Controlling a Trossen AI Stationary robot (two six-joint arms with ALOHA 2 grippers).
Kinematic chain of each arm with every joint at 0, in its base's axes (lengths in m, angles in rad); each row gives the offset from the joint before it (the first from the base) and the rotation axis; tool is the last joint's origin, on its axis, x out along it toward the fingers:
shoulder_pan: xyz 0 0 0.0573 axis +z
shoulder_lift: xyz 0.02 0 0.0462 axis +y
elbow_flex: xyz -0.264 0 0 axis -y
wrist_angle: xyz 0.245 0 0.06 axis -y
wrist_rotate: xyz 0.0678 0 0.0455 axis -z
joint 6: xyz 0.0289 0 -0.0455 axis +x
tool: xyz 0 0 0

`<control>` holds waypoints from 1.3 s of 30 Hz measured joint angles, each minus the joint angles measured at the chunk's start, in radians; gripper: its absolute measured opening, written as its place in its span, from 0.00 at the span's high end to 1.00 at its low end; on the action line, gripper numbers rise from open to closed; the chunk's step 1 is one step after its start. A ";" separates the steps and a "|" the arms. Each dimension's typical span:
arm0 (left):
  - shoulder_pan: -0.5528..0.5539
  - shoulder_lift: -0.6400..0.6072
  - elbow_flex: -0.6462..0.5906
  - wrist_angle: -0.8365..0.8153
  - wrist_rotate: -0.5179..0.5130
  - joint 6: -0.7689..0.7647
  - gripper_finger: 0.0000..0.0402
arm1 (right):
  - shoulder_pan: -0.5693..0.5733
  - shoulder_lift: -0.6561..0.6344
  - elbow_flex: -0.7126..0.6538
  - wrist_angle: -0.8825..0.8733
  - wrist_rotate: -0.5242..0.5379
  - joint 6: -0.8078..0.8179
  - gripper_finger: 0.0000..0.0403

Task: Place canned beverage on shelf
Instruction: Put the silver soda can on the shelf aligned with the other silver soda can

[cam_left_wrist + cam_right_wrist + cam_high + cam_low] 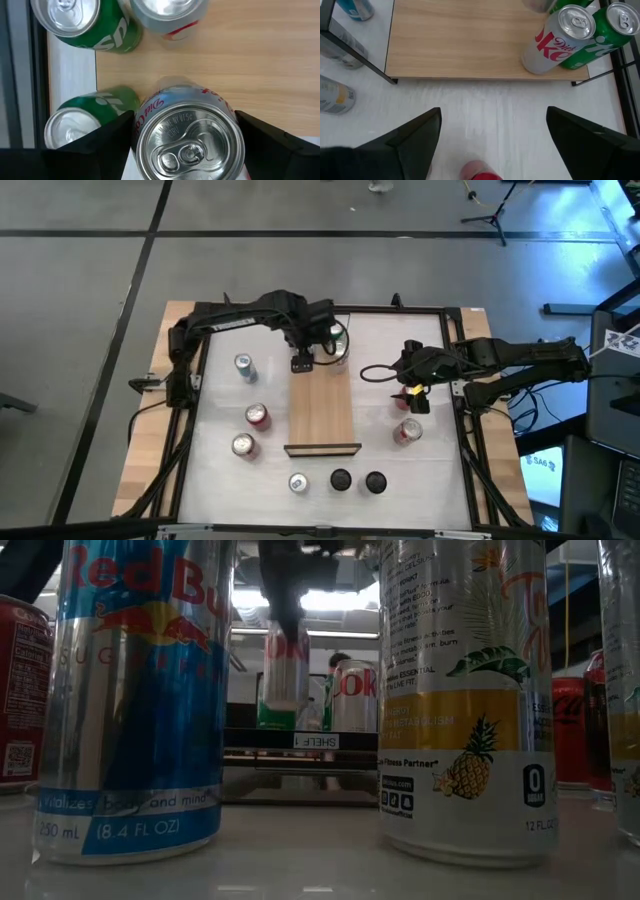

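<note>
While my left gripper (301,364) reaches to the far end of the shelf (320,415), its two fingers squeeze a silver Diet Coke can (190,142) from both sides. I hold this can up straight, and its top is shut with the tab flat. It hangs low over the wood at that end (I cannot tell if its bottom touches the wood).

Right beside it stands another silver can with red letters (170,15), on the wood. Two green cans (85,25) stand close by at the wood's edge, and I cannot tell if they are on the wood or just off it. All their tops are shut too. The rest of the shelf is bare wood.

My right gripper (493,117) is at the right side of the shelf, over the white table (440,470). Its fingers are spread wide and hold nothing. A red can (481,175) sits just under it, and I see only a bit of its top.

More cans stand on the table, off the shelf. To the left of the shelf are a blue can (244,366) and two red ones (257,415). Near the front edge are a silver one (298,482) and two dark ones (340,479). Close to the low camera stand a blue Red Bull can (140,690) and a white can with a pineapple on it (465,690).
</note>
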 joint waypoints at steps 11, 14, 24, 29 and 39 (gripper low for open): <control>0.003 0.046 -0.027 0.062 -0.038 0.051 0.27 | 0.000 0.000 0.000 0.000 0.000 0.000 0.12; 0.003 0.048 -0.047 0.059 -0.041 0.052 0.27 | 0.000 0.000 0.000 0.000 0.000 0.000 0.12; 0.003 0.046 -0.102 0.080 -0.042 0.052 0.27 | 0.000 0.000 0.000 0.000 0.000 0.000 0.12; 0.003 0.046 -0.103 0.084 -0.042 0.052 0.24 | 0.000 0.000 0.000 0.000 0.000 0.000 0.12; 0.003 0.046 -0.105 0.103 -0.042 0.051 0.19 | 0.000 0.000 0.000 0.000 0.000 0.000 0.12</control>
